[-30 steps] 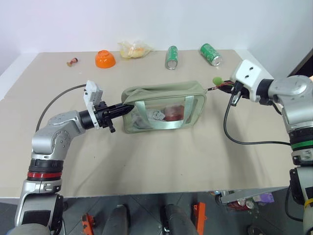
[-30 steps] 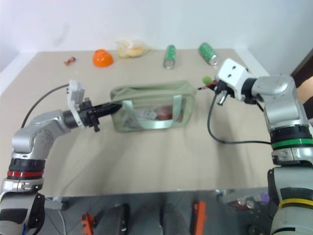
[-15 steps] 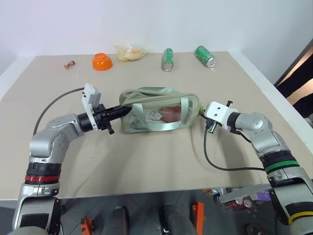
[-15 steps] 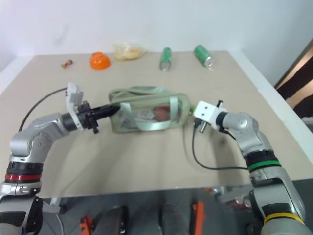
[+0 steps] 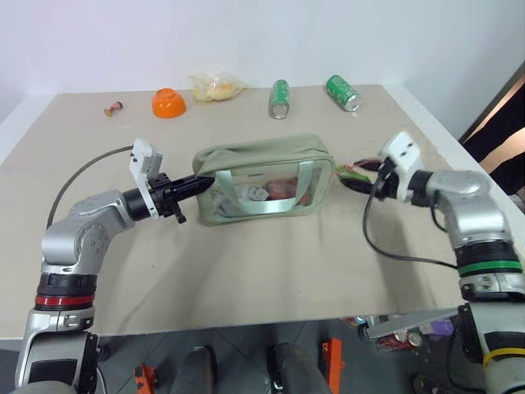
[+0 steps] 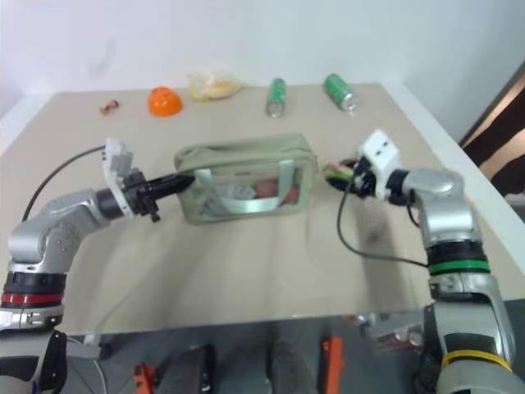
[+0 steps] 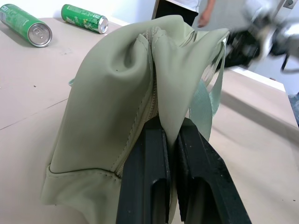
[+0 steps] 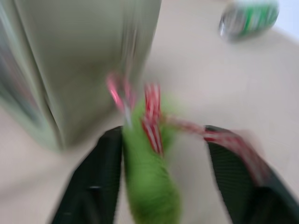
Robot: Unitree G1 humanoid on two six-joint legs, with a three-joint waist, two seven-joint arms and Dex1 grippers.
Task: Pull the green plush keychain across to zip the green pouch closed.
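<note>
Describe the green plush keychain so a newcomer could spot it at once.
Start at the big sage-green pouch in the middle of the table. Look just off its end nearest the right hand: the green plush keychain is there, between that hand's open fingers. It is bright lime, fuzzy, with red-pink cords, unlike the shiny green cans.

Pouch point(image 5: 264, 176) stands mid-table point(image 5: 246, 279), long side facing the robot. Left gripper point(image 5: 205, 181) at its left end, fingers pinched on the fabric there. Keychain point(image 5: 350, 172) lies just off the pouch's right end, apparently between the spread fingers of the right gripper point(image 5: 358, 181); view blurred. Along the far edge, left to right: small item point(image 5: 113, 107), bowl point(image 5: 168, 103), bag point(image 5: 216, 84), two cans point(image 5: 280, 98) point(image 5: 342, 93).
</note>
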